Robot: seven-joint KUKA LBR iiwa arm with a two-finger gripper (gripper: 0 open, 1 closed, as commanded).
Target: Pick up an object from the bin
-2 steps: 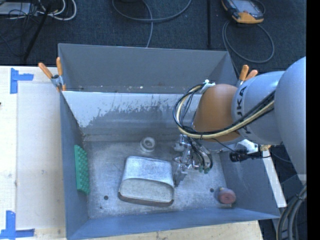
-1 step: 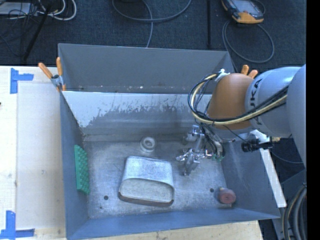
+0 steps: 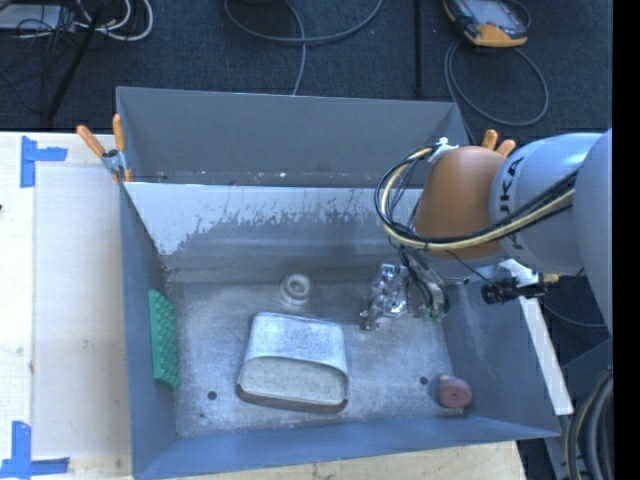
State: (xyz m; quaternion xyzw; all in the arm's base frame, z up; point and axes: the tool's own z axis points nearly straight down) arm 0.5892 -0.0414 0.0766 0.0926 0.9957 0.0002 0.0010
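My gripper point(image 3: 378, 308) hangs low over the right middle of the bin floor, with its metal fingers pointing down and to the left. Nothing shows between them. A small clear tape roll point(image 3: 295, 288) lies to its left, near the back of the floor. A grey, rounded loaf-shaped container point(image 3: 294, 361) rests upside down in front of the roll, left of and below the gripper. A small reddish round disc point(image 3: 454, 394) sits in the front right corner.
A green ridged strip point(image 3: 163, 336) stands against the left wall. The arm with its orange cover and looped cables comes in over the right wall. Bare floor lies between the gripper and the disc.
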